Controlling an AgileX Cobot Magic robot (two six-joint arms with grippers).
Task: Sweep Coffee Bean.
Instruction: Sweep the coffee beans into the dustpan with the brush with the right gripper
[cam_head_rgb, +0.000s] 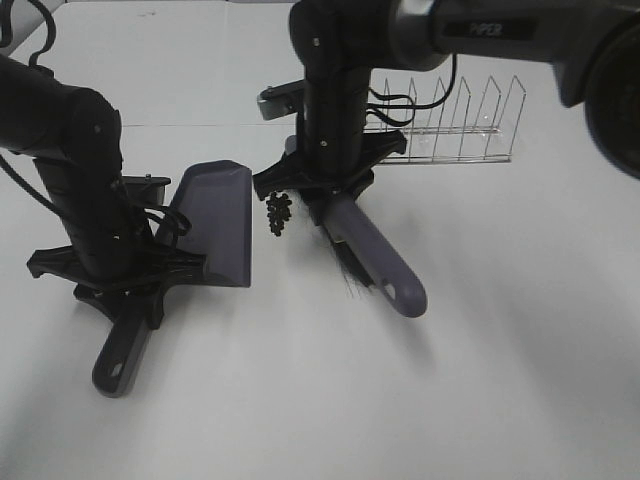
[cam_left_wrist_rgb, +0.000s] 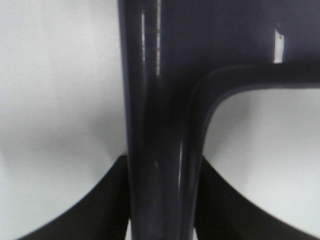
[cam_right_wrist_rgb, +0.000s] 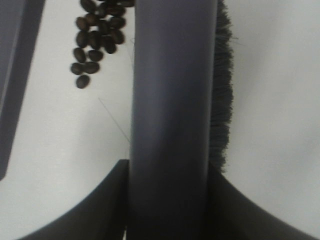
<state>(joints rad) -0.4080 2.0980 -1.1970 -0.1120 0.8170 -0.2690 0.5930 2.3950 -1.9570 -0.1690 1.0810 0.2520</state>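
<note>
Right gripper (cam_head_rgb: 328, 188) clamped tight on brush (cam_head_rgb: 378, 258) handle; left gripper (cam_head_rgb: 118, 275) same on dustpan (cam_head_rgb: 215, 225) handle; coffee bean (cam_head_rgb: 279, 212) cluster, tiny dark glossy ovals, frame centre, between dustpan and brush.

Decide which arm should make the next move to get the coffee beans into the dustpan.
Right. The right gripper holds the brush beside the coffee beans, with the dustpan on their other side, so it can likely sweep them in. The left gripper only holds the dustpan handle.
</note>
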